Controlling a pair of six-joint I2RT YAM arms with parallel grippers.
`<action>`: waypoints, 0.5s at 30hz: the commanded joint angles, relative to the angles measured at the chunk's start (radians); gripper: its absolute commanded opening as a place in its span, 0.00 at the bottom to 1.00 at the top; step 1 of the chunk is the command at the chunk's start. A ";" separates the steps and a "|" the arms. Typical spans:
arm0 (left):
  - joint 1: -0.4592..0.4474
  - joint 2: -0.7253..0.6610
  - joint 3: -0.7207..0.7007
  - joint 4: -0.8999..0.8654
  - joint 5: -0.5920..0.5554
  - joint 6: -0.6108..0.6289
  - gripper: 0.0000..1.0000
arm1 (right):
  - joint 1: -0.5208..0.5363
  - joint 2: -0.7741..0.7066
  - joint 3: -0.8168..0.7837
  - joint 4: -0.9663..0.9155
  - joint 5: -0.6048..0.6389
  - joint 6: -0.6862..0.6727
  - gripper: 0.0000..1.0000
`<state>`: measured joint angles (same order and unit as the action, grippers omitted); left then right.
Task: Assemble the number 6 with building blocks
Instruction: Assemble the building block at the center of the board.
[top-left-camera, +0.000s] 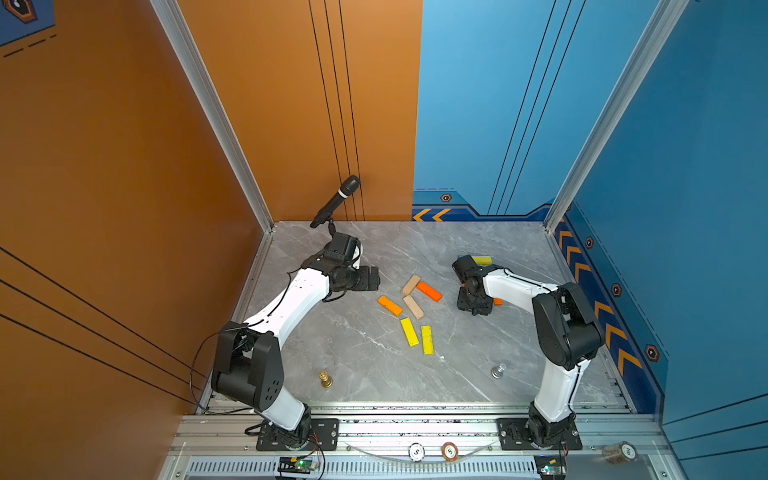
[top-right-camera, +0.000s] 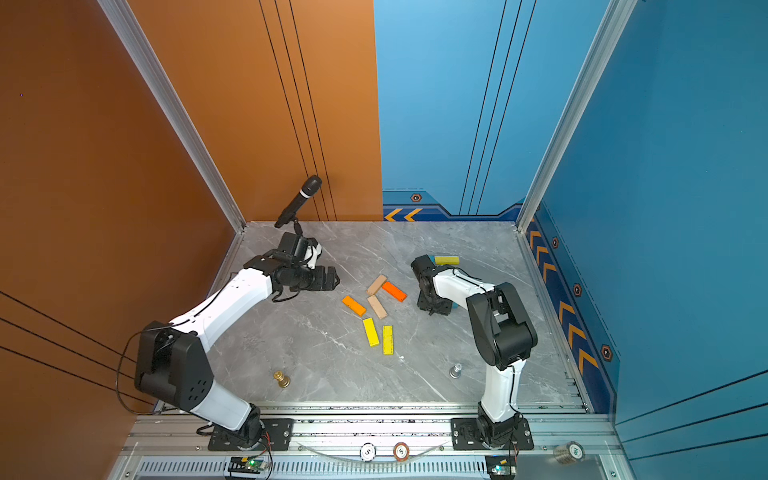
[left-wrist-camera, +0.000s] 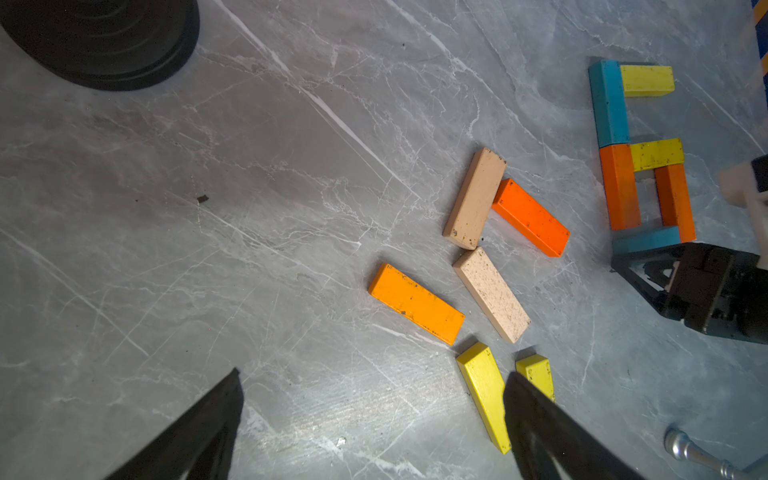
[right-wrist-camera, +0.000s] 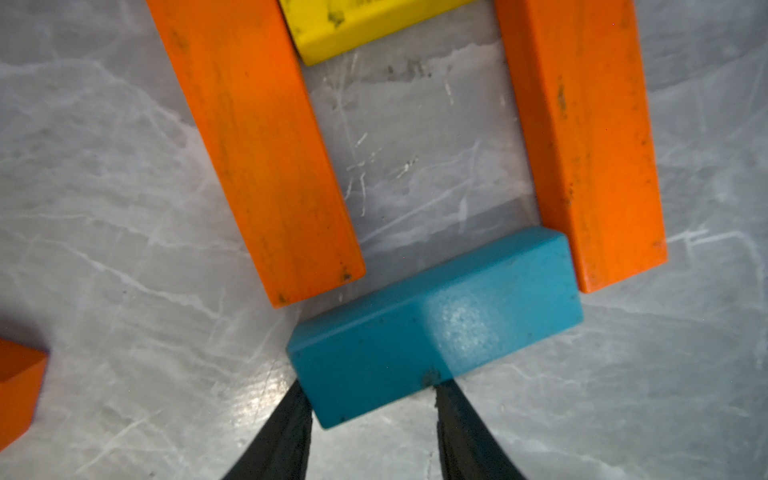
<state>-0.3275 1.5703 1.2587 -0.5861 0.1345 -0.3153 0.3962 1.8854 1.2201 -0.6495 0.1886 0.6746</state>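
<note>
A figure of building blocks lies at the back right: a blue upright (left-wrist-camera: 609, 104), two yellow bars (left-wrist-camera: 646, 81) (left-wrist-camera: 656, 154) and two orange sides (left-wrist-camera: 619, 187) (left-wrist-camera: 675, 203). My right gripper (right-wrist-camera: 370, 386) (top-left-camera: 476, 305) is part open at the blue block (right-wrist-camera: 436, 328) that lies across the two orange blocks' near ends. It hides most of the figure in both top views. Loose blocks lie mid-table: two pale wood (top-left-camera: 411, 284) (top-left-camera: 413, 306), two orange (top-left-camera: 429, 291) (top-left-camera: 389, 305), two yellow (top-left-camera: 409, 331) (top-left-camera: 427, 339). My left gripper (left-wrist-camera: 374, 376) (top-left-camera: 372, 282) hangs open and empty, to their left.
A black microphone on a stand (top-left-camera: 336, 201) rises at the back left, its round base (left-wrist-camera: 104, 37) on the table. A gold chess piece (top-left-camera: 325, 379) and a silver one (top-left-camera: 498, 370) stand near the front. Walls close in the left, back and right.
</note>
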 joint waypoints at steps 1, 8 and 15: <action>0.008 0.006 0.004 0.007 0.008 -0.004 0.98 | -0.008 0.003 0.018 0.001 0.022 -0.020 0.48; 0.008 0.008 0.004 0.006 0.007 -0.004 0.98 | -0.009 0.007 0.028 0.005 0.012 -0.018 0.48; 0.007 0.007 0.004 0.006 0.006 -0.002 0.98 | -0.010 0.017 0.040 0.006 0.011 -0.015 0.49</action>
<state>-0.3275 1.5703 1.2587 -0.5861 0.1341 -0.3153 0.3943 1.8854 1.2324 -0.6495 0.1883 0.6689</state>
